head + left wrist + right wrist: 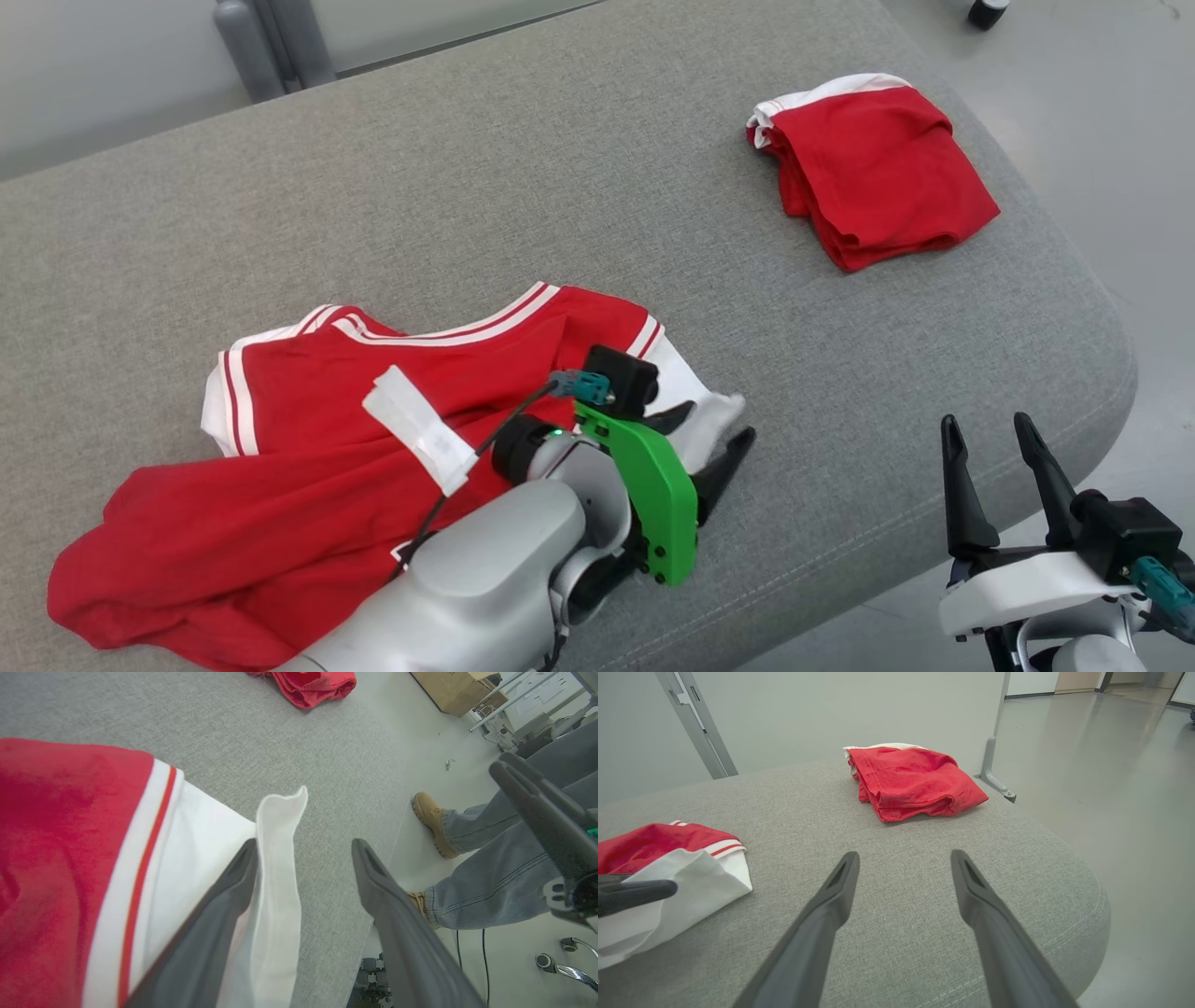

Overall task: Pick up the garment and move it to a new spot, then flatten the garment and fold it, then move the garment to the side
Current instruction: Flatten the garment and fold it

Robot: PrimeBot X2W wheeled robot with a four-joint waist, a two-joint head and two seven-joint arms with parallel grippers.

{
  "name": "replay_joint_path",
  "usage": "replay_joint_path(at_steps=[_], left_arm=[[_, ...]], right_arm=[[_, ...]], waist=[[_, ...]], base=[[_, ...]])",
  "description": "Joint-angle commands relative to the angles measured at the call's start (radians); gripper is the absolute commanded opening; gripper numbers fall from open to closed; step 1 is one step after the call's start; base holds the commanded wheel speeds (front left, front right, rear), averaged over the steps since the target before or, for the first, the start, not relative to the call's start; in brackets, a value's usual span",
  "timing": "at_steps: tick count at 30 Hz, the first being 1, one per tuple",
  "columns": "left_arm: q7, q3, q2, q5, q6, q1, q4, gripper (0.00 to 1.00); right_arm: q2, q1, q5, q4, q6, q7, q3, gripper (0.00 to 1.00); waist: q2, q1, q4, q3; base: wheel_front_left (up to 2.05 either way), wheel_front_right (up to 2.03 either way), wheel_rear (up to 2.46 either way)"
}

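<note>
The left jaws are held apart at the white edge of the red garment (308,392) on the padded worktop (467,187); the right jaws are spread too, with a folded garment (878,168) seen well beyond them.

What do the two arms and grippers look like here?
Left gripper and right gripper each have two long, dark, tapering fingers. The left forearm is silver-grey, with a green bracket, a black cable and a teal connector. The right wrist shell is white with a black block.
</note>
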Motion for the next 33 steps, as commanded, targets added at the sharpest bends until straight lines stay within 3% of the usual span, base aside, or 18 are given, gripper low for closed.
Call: replay_joint_path(at_steps=[1,6,13,18,27,31,33], left_arm=[[-0.008,-0.010,-0.001,0.011,-0.004,0.014,-0.024,1.00],[-0.025,-0.043,0.001,0.027,-0.011,0.056,-0.135,1.00],[-0.156,0.017,0.017,-0.027,0.066,0.111,-0.202,1.00],[-0.222,0.105,0.150,-0.068,0.151,0.212,-0.277,1.00],[-0.266,0.308,0.471,-0.138,0.344,0.466,-0.587,1.00],[-0.273,0.414,0.567,-0.157,0.414,0.568,-0.645,1.00],[-0.273,0.435,0.578,-0.167,0.427,0.589,-0.652,1.00]], right_arm=[[-0.001,-0.007,0.003,0.002,-0.002,0.000,-0.002,1.00],[-0.001,-0.002,0.003,0.007,-0.001,0.000,-0.009,1.00],[-0.001,0.029,-0.017,-0.003,-0.002,0.000,-0.037,1.00],[-0.001,0.063,-0.033,-0.010,-0.001,0.000,-0.057,1.00],[-0.002,0.083,-0.059,-0.023,-0.002,0.000,-0.062,1.00],[-0.002,0.084,-0.076,-0.024,-0.001,0.000,-0.057,1.00],[-0.002,0.086,-0.080,-0.023,-0.001,0.000,-0.057,1.00]], waist=[[0.0000,0.0000,0.001,0.000],[0.0000,0.0000,0.013,-0.007],[0.0000,0.0000,0.074,-0.045],[0.0000,0.0000,0.140,-0.071],[0.0000,0.0000,0.250,-0.084],[0.0000,0.0000,0.286,-0.089],[0.0000,0.0000,0.293,-0.091]], base=[[0.00,0.00,0.00],[0.00,0.00,0.00],[0.00,0.00,0.00],[0.00,0.00,0.00],[0.00,0.00,0.00],[0.00,0.00,0.00],[0.00,0.00,0.00]])
